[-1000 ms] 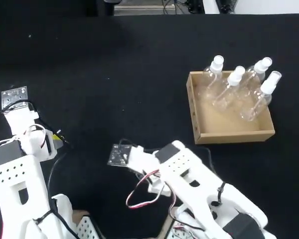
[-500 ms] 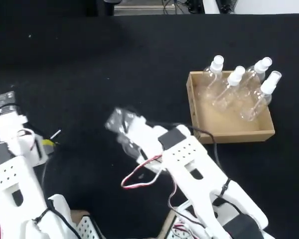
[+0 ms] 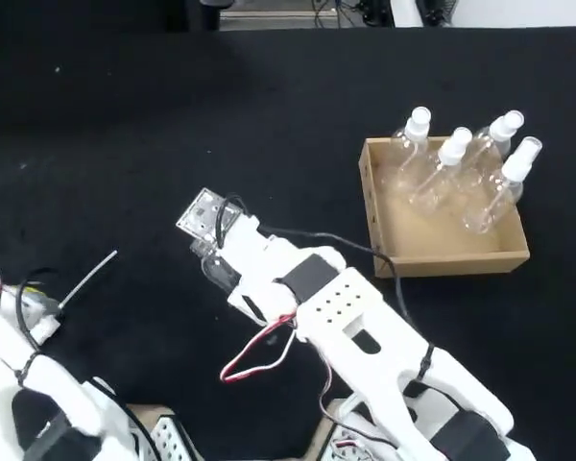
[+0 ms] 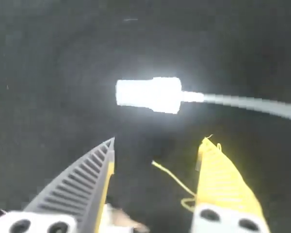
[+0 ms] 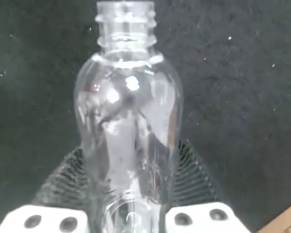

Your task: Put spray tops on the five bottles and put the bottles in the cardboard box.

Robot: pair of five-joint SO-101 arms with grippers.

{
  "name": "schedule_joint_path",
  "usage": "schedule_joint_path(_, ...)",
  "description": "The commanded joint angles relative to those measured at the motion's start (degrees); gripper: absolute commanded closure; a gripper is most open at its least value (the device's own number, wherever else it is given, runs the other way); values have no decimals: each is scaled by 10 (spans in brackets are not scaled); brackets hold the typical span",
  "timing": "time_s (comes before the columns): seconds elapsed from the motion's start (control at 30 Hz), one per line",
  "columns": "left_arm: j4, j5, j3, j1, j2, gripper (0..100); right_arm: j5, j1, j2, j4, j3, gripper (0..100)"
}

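Far to the left of the cardboard box (image 3: 446, 261), the left end effector (image 4: 157, 141) hangs over the black table (image 3: 269, 86) with its jaws partly open. A loose spray top (image 4: 148, 94) lies flat on the table just beyond its fingertips, not between them, with a thin tube trailing out to one side. Nearer the box, but also on its left, the right end effector (image 5: 128, 165) is clamped around the body of a clear bottle (image 5: 128, 111). The bottle's threaded neck is bare and points away from the wrist. Inside the box, four capped bottles (image 3: 442, 182) are grouped toward the back, their white tops standing above the rim.
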Motion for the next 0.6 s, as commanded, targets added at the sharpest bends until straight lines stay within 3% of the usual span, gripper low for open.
schedule_joint_path(0.0,-32,278,-31,-5,10,746,-4,-9,-7,-23,0,988)
schedule_joint_path(0.07,-69,320,-30,15,11,747,-4,-9,-7,-23,0,988)
schedule_joint_path(0.17,-84,308,-7,30,12,747,-4,-9,-7,-23,0,988)
schedule_joint_path(0.3,-97,347,19,28,15,743,-4,-9,-7,-20,1,988)
schedule_joint_path(0.57,-215,355,122,25,15,742,-4,-9,-7,-19,1,988)
